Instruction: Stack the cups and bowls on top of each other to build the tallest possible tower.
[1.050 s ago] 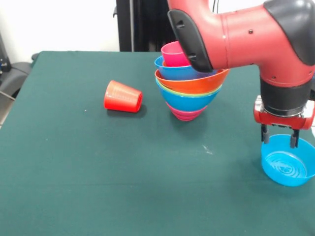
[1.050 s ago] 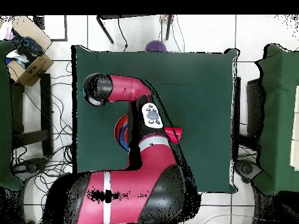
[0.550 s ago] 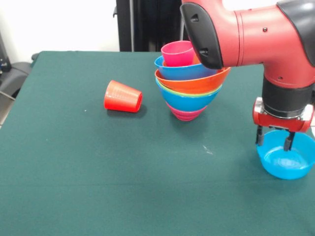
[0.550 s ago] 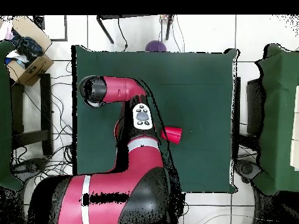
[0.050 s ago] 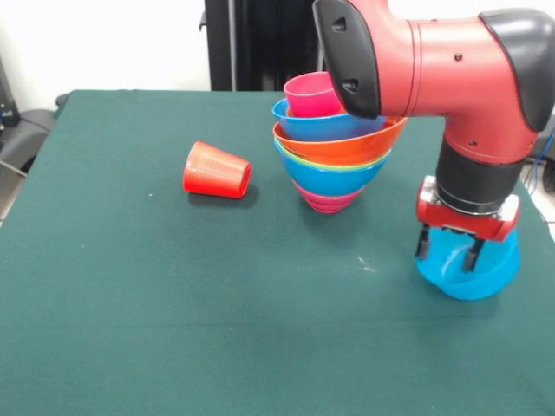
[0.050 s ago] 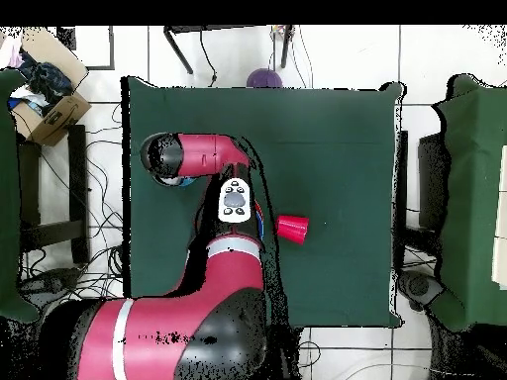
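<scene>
In the front view the gripper (image 5: pixel 449 248) has its jaws clamped on the tilted light blue bowl (image 5: pixel 473 270), right of the tower (image 5: pixel 331 143). Overhead, the arm (image 6: pixel 213 163) hides both; the red cup (image 6: pixel 292 229) lies on its side.

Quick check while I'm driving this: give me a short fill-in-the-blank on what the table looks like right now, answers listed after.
1. The red-orange cup lies on its ____ on the green table.
2. The topmost piece of the tower is a ____ cup.
3. The gripper is at a light ____ bowl that is tipped up.
4. The bowl directly under the pink cup is ____.

Answers: side; pink; blue; blue
</scene>
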`<move>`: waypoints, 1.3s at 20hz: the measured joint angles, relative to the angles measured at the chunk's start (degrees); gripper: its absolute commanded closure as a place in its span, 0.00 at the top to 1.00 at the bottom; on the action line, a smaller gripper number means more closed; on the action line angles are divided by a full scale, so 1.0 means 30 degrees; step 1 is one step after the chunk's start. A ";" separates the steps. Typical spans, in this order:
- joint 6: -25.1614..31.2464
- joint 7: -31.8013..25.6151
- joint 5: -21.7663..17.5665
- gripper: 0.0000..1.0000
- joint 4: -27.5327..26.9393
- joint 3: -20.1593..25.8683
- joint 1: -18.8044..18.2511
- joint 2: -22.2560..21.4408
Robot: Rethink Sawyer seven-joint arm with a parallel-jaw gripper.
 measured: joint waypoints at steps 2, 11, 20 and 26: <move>0.0000 0.0000 0.0002 1.00 -0.0095 -0.0504 0.0207 0.0134; -0.0111 0.0000 0.0008 1.00 -0.0134 -0.1829 0.0637 0.0255; -0.0190 0.0000 0.0047 1.00 -0.0134 -0.2099 0.0637 0.0261; -0.0190 0.0000 0.0205 1.00 -0.0134 -0.2099 0.0637 0.0222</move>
